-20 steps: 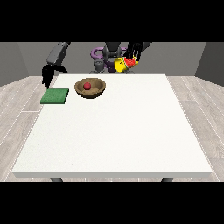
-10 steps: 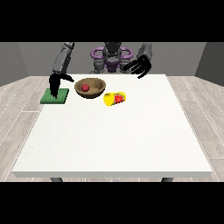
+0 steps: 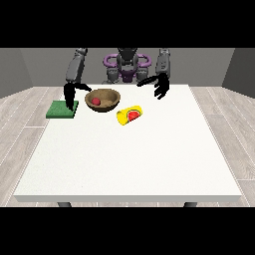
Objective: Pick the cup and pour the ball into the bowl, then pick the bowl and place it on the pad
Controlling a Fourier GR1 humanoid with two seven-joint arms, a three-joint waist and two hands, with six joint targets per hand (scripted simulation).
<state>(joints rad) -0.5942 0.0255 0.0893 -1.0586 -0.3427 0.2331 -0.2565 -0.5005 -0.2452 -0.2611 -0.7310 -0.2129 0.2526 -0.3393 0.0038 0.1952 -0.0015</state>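
The red ball (image 3: pixel 96 101) lies inside the brown bowl (image 3: pixel 110 102), so I judge the pouring part is done. The yellow cup (image 3: pixel 129 115) lies on its side on the white counter (image 3: pixel 129 159), just beside the bowl at its 4 o'clock, with its mouth turned toward the view's left. The green pad (image 3: pixel 62 109) lies flat near the bowl, at its 9 o'clock, and the two do not touch.

The hand at the view's left (image 3: pixel 70 94) hangs over the edge of the pad that is nearer to the bowl, with its fingers pointing down and fairly straight; they hold nothing. The hand at the view's right (image 3: pixel 160 85) is in the air at the 2 o'clock side of the bowl, well apart from the cup, with its fingers spread wide and also holding nothing.

The step now, as I judge it, is to pick up the bowl. To do it well, the hand at the view's left should go toward 3 o'clock to the bowl's rim and take the rim between thumb and fingers. The bowl must stay level while it travels, otherwise the ball can roll out. It should then be set down in the middle of the pad, not on its edge.
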